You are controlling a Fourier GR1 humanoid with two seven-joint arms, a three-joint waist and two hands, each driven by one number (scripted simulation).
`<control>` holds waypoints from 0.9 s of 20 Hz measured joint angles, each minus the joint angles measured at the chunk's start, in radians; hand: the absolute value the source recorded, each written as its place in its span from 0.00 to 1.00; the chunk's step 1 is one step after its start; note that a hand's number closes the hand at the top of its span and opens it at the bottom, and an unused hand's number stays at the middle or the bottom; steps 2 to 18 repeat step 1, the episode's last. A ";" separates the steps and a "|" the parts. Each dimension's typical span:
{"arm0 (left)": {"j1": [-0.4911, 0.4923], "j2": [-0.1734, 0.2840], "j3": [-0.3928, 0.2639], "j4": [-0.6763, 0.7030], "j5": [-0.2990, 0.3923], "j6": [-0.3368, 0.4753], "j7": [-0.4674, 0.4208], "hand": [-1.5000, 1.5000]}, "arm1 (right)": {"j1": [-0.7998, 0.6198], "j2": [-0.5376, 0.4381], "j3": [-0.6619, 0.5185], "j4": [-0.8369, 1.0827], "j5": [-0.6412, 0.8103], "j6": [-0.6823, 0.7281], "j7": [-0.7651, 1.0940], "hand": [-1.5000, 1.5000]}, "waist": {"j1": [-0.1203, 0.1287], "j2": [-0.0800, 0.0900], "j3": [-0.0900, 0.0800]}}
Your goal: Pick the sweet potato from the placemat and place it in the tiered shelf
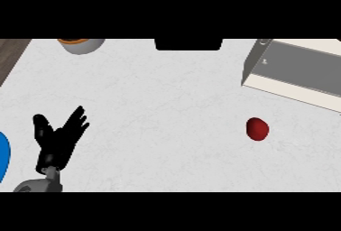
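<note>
left hand [58, 137]: lower left of the head view, grey forearm coming in from the bottom edge, black fingers spread and pointing up, thumb apart on its left side, holds nothing, touches nothing visible
right hand: shows nowhere in the view
sweet potato [257, 128]: dark red oval, lies on the bare white surface [160, 108], well apart from the left hand, far to its right and about level with its fingers; no placemat under it
tiered shelf [296, 72]: grey and cream box-like frame, upper right, far right of and beyond the left hand; beyond the sweet potato and slightly to its right, a gap of surface between them; runs off the right edge
blue thing [3, 155]: curved blue edge at the left border, just left of the left hand, mostly cut off, cannot tell what it is
grey bowl [81, 44]: top edge, straight beyond the left hand, well apart, orange inside, partly cut off
black block [188, 43]: top centre, beyond and right of the left hand
dark wood strip [12, 56]: top left corner, past the surface edge
</note>
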 measured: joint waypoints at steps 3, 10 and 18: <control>-0.002 0.000 0.002 0.003 0.000 0.000 0.002 0.50 | 0.025 -0.021 -0.018 0.013 -0.016 0.025 -0.019 0.00 | -0.001 0.000 0.000; -0.002 0.000 0.002 0.003 0.000 0.000 0.002 0.50 | 0.025 -0.021 -0.018 0.013 -0.016 0.025 -0.019 0.00 | -0.001 0.000 0.000; -0.002 0.000 0.002 0.003 0.000 0.000 0.002 0.50 | 0.025 -0.021 -0.018 0.013 -0.016 0.025 -0.019 0.00 | -0.001 0.000 0.000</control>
